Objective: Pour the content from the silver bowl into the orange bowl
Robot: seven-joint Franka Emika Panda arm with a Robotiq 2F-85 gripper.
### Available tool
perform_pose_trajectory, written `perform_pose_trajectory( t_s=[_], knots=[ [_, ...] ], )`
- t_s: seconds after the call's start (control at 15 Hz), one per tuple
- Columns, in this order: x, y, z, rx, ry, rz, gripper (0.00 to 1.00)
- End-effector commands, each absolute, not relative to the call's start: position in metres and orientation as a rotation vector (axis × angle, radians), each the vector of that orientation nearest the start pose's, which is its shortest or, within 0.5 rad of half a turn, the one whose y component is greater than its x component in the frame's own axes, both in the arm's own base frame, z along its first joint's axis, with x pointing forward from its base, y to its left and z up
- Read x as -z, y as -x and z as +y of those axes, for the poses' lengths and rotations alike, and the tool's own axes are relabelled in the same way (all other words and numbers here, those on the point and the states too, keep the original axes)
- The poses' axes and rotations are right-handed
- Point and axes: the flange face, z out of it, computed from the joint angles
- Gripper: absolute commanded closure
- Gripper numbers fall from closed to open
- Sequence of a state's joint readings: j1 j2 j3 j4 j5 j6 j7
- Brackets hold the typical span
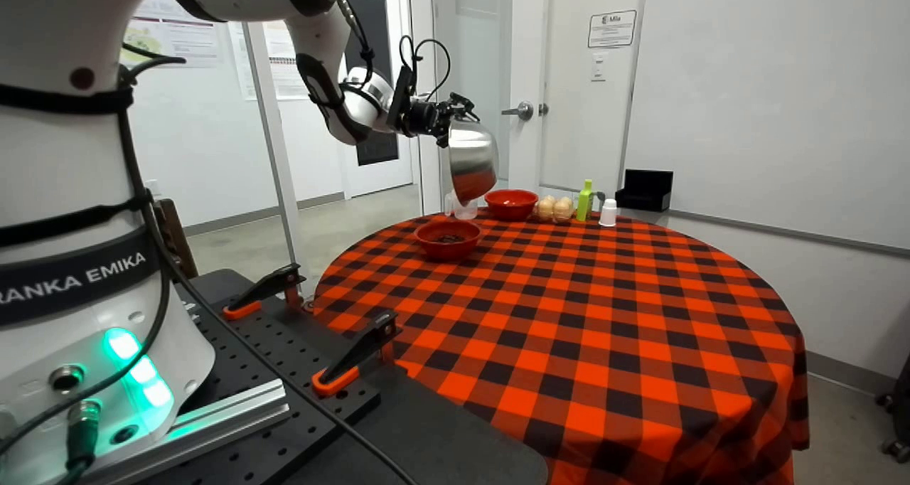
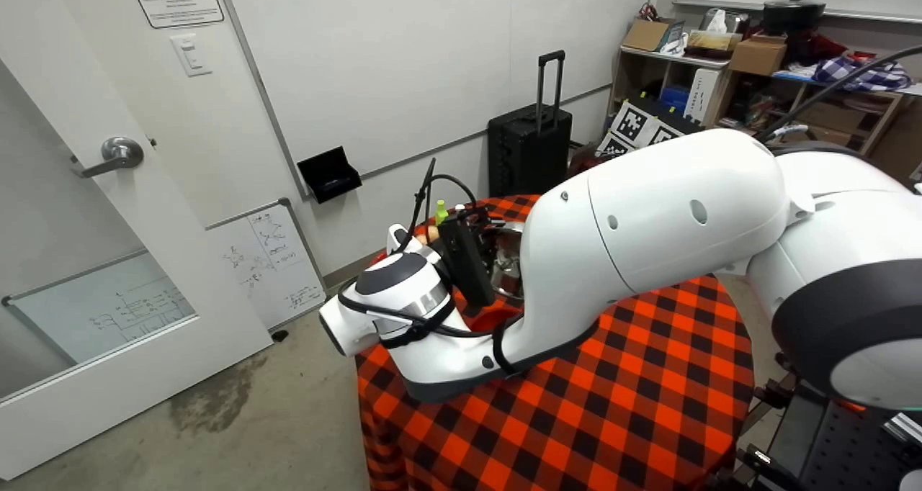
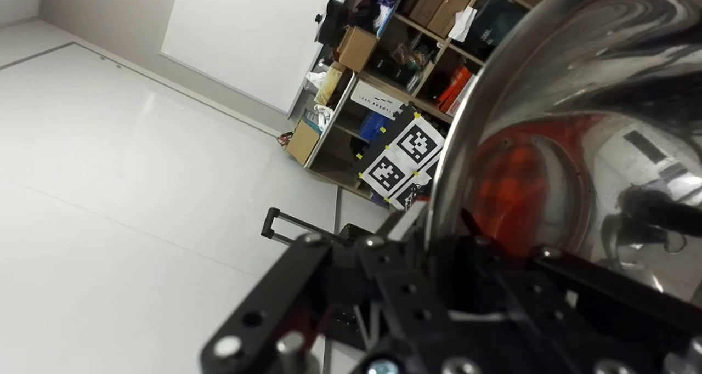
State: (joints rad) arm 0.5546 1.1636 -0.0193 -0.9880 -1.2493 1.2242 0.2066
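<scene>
The silver bowl hangs in the air, tipped onto its side, above and slightly beyond the near orange bowl. Its mouth faces back toward the arm's base in an exterior view. The near orange bowl stands on the table and holds small dark pieces. My gripper is shut on the silver bowl's rim. In the wrist view the gripper has the rim between its fingers. The silver bowl's inside shows reflections and no loose pieces that I can make out. The silver bowl is partly hidden by the arm in an exterior view.
A second red-orange bowl, a pack of eggs, a green bottle and a white cup stand at the far edge of the checked table. A transparent cup stands behind the near orange bowl.
</scene>
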Motion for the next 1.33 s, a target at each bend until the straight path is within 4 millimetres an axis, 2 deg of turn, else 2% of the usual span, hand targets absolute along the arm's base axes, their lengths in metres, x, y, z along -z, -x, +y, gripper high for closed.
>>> perform_pose_trajectory(
  t_s=[0.0, 0.13, 0.33, 0.53, 0.6, 0.8, 1.27],
  knots=[
    [-0.211, -0.691, 0.230, 0.347, -1.649, 0.343, 0.98],
    [-0.235, -0.707, 0.204, 0.399, -1.757, 0.344, 0.98],
    [-0.271, -0.731, 0.152, 0.468, -1.886, 0.351, 0.98],
    [-0.286, -0.743, 0.104, 0.543, -2.020, 0.360, 0.98],
    [-0.284, -0.746, 0.087, 0.562, -2.068, 0.372, 0.98],
    [-0.269, -0.751, 0.052, 0.613, -2.216, 0.402, 0.98],
    [-0.223, -0.753, 0.012, 0.661, -2.582, 0.433, 0.98]
  ],
)
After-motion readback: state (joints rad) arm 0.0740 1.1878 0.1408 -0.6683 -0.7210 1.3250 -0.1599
